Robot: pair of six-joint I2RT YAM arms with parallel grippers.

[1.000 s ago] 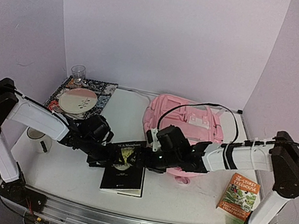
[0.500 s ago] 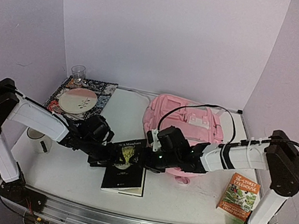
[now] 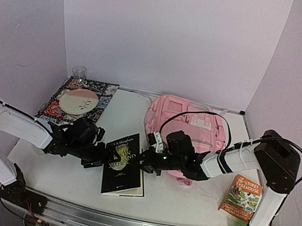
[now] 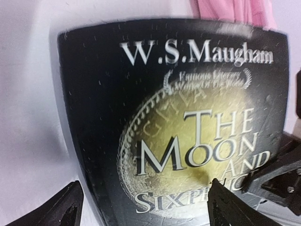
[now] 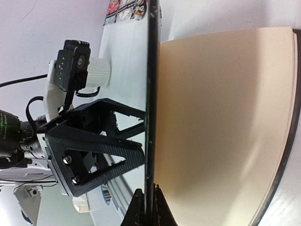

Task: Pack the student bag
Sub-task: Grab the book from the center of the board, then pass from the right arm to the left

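Right gripper (image 5: 146, 200) clamps book cover (image 4: 178, 117), wrist view only

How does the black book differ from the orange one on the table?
The black book has a dark cover with a gold coin; the orange book is bright. The black book sits mid-table, its cover pinched by the right gripper and lifted off the pages; the orange book lies closed, untouched, off to the right. Both are outside the student bag.
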